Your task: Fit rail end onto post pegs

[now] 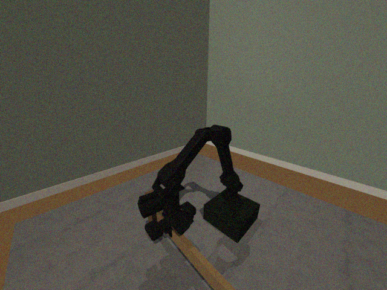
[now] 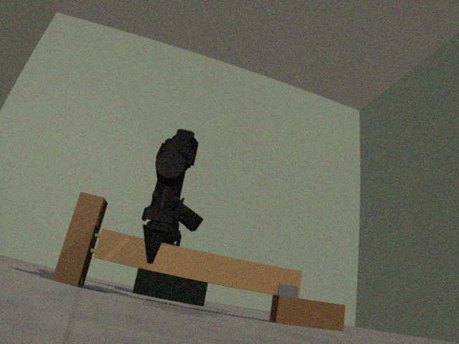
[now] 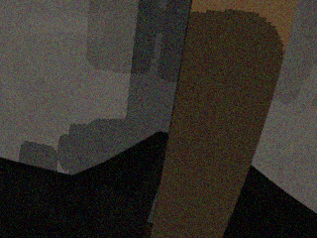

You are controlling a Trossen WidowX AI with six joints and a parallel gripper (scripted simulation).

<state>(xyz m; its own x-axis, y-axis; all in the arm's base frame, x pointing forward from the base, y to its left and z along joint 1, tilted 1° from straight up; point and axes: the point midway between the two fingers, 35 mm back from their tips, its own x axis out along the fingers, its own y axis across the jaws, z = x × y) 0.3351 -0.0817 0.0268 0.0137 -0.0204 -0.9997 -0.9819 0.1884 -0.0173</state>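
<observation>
In the exterior view the rail (image 2: pixel 207 264) crosses the middle of the frame, lifted off the table (image 2: pixel 111 318), its left end just short of the post (image 2: pixel 79 239) at left, with 2 pegs (image 2: pixel 94 242) bridging a narrow gap; how deep they sit in the holes cannot be made out. The right end meets the grey bracket (image 2: pixel 288 290) on the footboard (image 2: pixel 309 312) at lower right. The gripper (image 2: pixel 151 255) is clamped on the rail near its left end, its far finger hidden behind the wood. In the top view the arm hides the post and pegs, and the rail runs out of the bottom edge. The wrist view is dark and blurred, showing shadowed wood, black shapes along the bottom and a grey background.
</observation>
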